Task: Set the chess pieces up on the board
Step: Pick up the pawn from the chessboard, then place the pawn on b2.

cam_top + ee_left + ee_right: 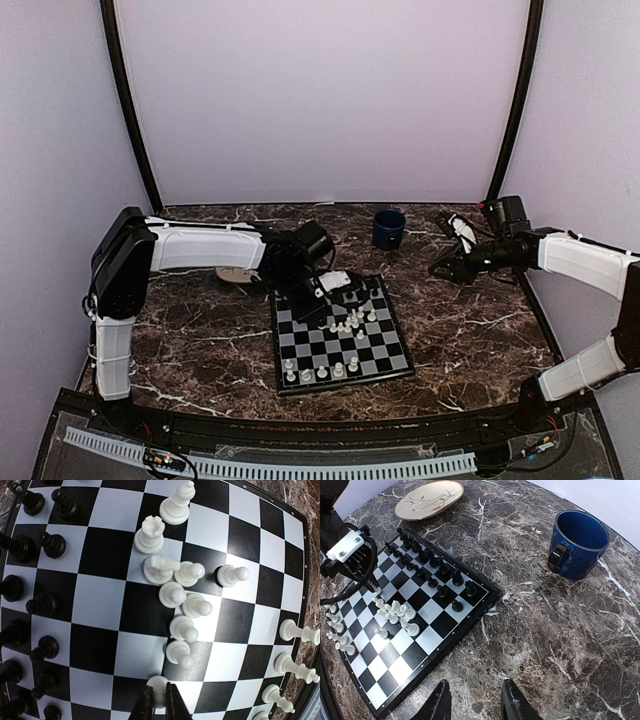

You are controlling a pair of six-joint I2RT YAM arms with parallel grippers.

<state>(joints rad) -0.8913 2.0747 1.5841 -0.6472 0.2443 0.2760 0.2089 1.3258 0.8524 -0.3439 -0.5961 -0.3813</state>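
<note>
The board [320,351] lies in the middle of the marble table. Black chess pieces [44,603] stand in rows along its far side [435,569]. A cluster of white chess pieces [181,596] crowds the board's centre [348,322], and a few more white ones [321,372] line the near edge. My left gripper [159,699] is low over the board and shut on a white pawn [157,685] that stands at the end of the cluster. My right gripper [472,700] hangs open over bare marble, right of the board [406,650], with nothing between its fingers.
A blue cup [389,228] stands behind the board, to the right [577,545]. A round beige plate [238,275] lies behind the board's left corner [429,499], partly hidden by the left arm. Purple walls close in the table.
</note>
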